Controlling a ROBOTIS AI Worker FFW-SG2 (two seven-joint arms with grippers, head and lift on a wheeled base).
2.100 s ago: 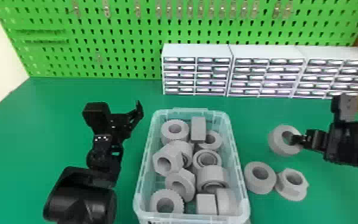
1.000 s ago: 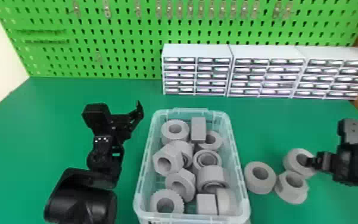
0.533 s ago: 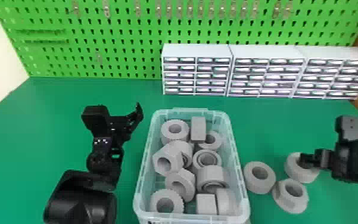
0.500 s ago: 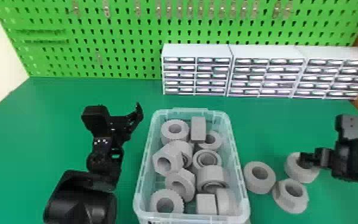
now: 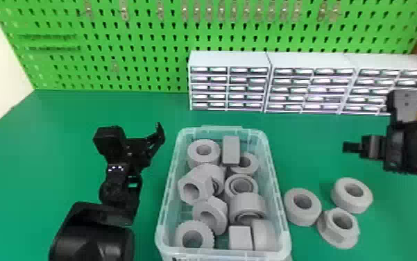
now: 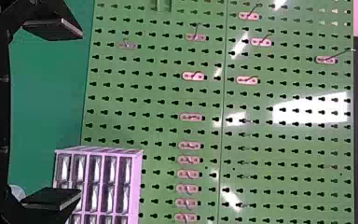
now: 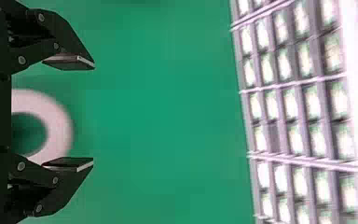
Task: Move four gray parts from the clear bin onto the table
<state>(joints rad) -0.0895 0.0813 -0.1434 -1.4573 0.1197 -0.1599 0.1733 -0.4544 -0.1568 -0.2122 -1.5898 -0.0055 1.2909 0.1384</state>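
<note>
My right gripper (image 5: pixel 349 147) hangs over the bench (image 5: pixel 309 149), to the right of the clear bin (image 5: pixel 271 158) and beyond the loose parts. Its fingers (image 7: pixel 70 62) are spread wide and released. Between them and my palm, a gray ring shows lower down.

Three gray parts lie on the bench to the right of the bin, each with its hole facing up: one ring (image 5: pixel 292 210) near the bin wall, a flanged hex nut (image 5: pixel 332 233) just beside it, and another ring (image 5: pixel 365 201) beside the nut, farther back and to the right.

The bin still has plenty: rings, nuts and blocks heaped at mixed angles, with a toothed ring (image 5: pixel 201 227) in the near left corner and a rectangular block (image 5: pixel 231 149) upright-looking at the far end.

My left gripper (image 5: pixel 162 133) waits left of the bin, its fingers parted and released. Drawer cabinets (image 5: pixel 230 59) stand behind, against the green pegboard (image 5: pixel 148 62).
</note>
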